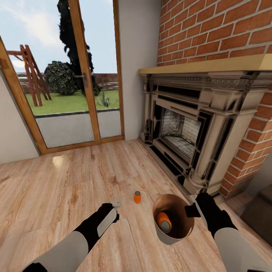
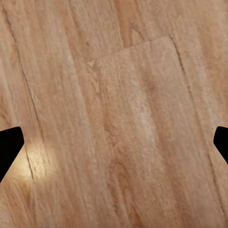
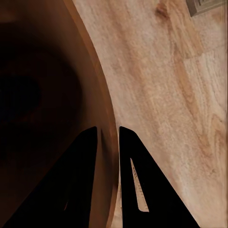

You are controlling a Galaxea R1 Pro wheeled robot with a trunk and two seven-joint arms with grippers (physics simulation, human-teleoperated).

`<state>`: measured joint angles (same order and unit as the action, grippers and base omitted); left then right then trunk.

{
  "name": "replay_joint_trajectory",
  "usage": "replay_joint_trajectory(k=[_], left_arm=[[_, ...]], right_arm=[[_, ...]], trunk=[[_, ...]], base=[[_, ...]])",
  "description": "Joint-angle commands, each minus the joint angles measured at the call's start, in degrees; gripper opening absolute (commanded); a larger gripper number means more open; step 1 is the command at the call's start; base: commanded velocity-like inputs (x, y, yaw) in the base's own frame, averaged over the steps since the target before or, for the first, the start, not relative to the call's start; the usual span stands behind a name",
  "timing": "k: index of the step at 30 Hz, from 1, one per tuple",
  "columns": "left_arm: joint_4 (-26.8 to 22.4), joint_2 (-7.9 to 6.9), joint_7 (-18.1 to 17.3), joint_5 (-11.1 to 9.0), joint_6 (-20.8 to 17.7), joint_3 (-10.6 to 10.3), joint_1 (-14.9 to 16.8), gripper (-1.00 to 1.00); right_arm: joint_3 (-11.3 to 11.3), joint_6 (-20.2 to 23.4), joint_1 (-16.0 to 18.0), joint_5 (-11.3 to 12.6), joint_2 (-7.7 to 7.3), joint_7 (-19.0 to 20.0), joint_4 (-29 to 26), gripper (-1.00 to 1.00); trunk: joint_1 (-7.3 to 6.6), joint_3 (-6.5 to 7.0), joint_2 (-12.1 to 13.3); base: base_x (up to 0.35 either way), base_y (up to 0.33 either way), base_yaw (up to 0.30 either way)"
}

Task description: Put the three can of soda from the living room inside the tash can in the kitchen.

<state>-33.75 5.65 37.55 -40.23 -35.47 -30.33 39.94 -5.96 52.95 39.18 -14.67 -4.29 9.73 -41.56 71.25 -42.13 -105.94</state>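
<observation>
One orange can of soda (image 1: 137,197) stands upright on the wood floor in the head view. To its right is the tash can (image 1: 172,232), a tapered brown bin tipped toward me, with another can of soda (image 1: 164,222) lying inside. My right gripper (image 1: 192,210) is shut on the bin's rim. In the right wrist view the fingers (image 3: 137,180) clamp the rim wall of the tash can (image 3: 102,109) from either side, right gripper (image 3: 108,130). My left gripper (image 1: 113,206) hovers left of the standing can. It is open (image 2: 114,145) over bare floor.
A stone fireplace (image 1: 181,132) set in a red-brick wall (image 1: 219,30) fills the right side. Glass patio doors (image 1: 75,94) with wood frames stand at the back left. A dark piece of furniture (image 1: 260,211) sits at the right edge. Open wood floor (image 1: 56,181) lies to the left.
</observation>
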Motion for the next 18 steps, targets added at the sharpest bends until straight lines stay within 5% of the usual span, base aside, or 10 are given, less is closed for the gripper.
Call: replay_joint_trajectory(k=[1,18], left_arm=[[0.0,0.01,0.0,0.0,0.0,0.0,0.0,1.00],[-0.1,0.20,-0.5,0.1,0.0,-0.1,0.0,1.00]], right_arm=[[-0.1,0.1,0.0,1.2,-0.12,0.4,0.0,-1.00],[-0.2,0.1,0.0,1.2,-0.55,0.4,0.0,-1.00]], trunk=[[0.00,0.01,0.0],[0.00,0.01,0.0]], base=[[0.000,0.000,0.000],[0.013,0.002,0.000]])
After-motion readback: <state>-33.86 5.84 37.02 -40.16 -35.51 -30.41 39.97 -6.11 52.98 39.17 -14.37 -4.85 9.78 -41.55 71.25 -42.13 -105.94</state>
